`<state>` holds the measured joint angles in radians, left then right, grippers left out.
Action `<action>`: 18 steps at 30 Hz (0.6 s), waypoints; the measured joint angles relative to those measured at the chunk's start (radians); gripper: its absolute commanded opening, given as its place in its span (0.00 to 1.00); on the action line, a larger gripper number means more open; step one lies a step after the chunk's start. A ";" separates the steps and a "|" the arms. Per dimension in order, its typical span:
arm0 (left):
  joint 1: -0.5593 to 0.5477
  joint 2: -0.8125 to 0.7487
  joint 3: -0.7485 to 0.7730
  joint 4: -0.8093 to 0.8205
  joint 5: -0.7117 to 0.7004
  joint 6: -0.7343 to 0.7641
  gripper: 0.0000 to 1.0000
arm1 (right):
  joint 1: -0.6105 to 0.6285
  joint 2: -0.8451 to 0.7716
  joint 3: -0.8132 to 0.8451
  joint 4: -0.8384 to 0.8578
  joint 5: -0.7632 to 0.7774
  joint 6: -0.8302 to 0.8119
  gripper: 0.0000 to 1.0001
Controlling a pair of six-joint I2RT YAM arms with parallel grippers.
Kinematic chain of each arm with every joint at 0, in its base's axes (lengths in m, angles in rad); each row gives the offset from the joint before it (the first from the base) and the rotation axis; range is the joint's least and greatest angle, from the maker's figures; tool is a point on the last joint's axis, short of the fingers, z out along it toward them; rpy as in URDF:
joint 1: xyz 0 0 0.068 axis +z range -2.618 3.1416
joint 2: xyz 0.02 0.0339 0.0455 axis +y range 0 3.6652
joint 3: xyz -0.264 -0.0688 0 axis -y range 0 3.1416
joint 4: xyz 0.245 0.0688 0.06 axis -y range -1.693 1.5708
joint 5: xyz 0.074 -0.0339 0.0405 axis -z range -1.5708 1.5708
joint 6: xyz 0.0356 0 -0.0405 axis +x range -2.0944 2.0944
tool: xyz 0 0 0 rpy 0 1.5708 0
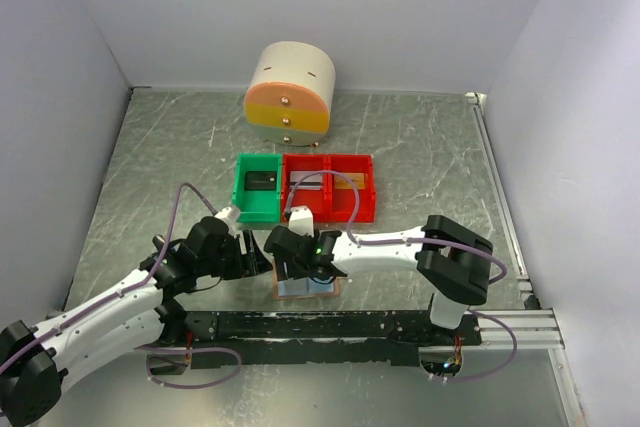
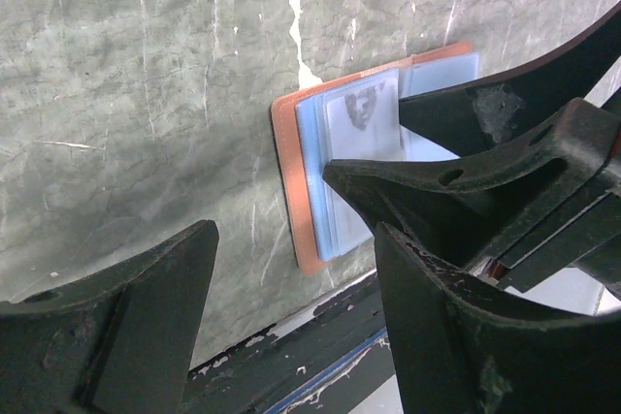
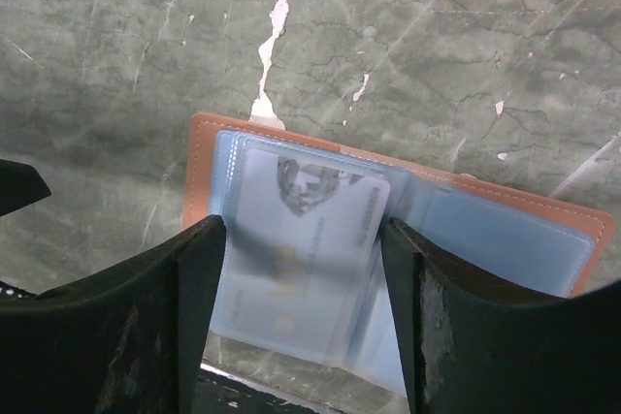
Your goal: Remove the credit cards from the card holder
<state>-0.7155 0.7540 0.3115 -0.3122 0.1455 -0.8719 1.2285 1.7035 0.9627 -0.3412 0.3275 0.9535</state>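
The card holder (image 3: 197, 174) lies open and flat near the table's front edge, tan-brown with pale blue clear pockets (image 2: 287, 181). It also shows under the arms in the top view (image 1: 303, 290). One pale credit card (image 3: 310, 249) sits in its left pocket, a dark portrait at its top (image 2: 361, 115). My right gripper (image 3: 303, 322) is open and low over the holder, one finger along each long edge of that card (image 1: 300, 269). My left gripper (image 2: 291, 336) is open and empty just left of the holder (image 1: 257, 255), over bare table and the rail.
A green bin (image 1: 240, 203) holding a dark item and two joined red bins (image 1: 330, 209) stand behind the holder. A round cream-and-orange drawer unit (image 1: 290, 92) is at the back. A black rail (image 1: 330, 327) runs along the near edge. White walls enclose the table.
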 measured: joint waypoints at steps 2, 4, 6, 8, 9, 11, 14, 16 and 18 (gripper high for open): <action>0.000 -0.002 0.000 0.000 0.000 0.000 0.77 | 0.006 0.011 0.016 -0.018 0.013 0.000 0.61; 0.000 -0.002 0.000 0.000 0.000 0.000 0.77 | 0.008 0.014 0.018 -0.026 0.024 0.002 0.59; 0.000 -0.001 0.000 0.000 0.000 0.000 0.77 | 0.008 0.014 0.017 -0.026 0.026 0.004 0.58; 0.000 0.000 0.000 0.000 0.000 0.000 0.77 | 0.008 0.006 0.006 -0.016 0.026 0.007 0.57; 0.000 0.001 0.000 0.000 0.000 0.000 0.77 | 0.008 0.001 -0.002 -0.007 0.024 0.007 0.57; 0.000 0.002 0.000 0.000 0.000 0.000 0.77 | 0.005 -0.011 -0.020 0.014 0.019 0.007 0.54; 0.000 0.002 0.000 0.001 0.000 0.000 0.77 | -0.008 -0.042 -0.063 0.061 -0.007 0.007 0.53; 0.000 0.002 0.000 0.001 0.001 0.000 0.77 | -0.021 -0.062 -0.095 0.097 -0.030 0.009 0.53; 0.000 0.002 0.000 0.002 0.002 0.000 0.77 | -0.037 -0.082 -0.123 0.129 -0.056 0.010 0.53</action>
<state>-0.7155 0.7563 0.3115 -0.3099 0.1478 -0.8715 1.1919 1.6218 0.8394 -0.2119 0.2710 0.9630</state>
